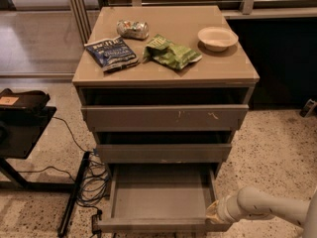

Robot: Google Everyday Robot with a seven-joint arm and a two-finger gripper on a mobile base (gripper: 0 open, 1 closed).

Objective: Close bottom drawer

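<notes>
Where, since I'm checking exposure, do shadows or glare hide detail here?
Camera view: the recesses above the top drawer and middle drawer are near black; the bottom drawer is dim inside but readable; the cabinet top shows soft sheen; the gripper, at the bottom drawer's front right corner, is evenly lit.

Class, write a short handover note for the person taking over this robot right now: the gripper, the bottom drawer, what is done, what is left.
Gripper: low, at the right front corner of the bottom drawer; contact unclear.
Bottom drawer: pulled well out of the cabinet, nothing seen inside.
Done: gripper is at the drawer; drawer not yet closed.
Left: push the drawer fully in, probably from its front.
</notes>
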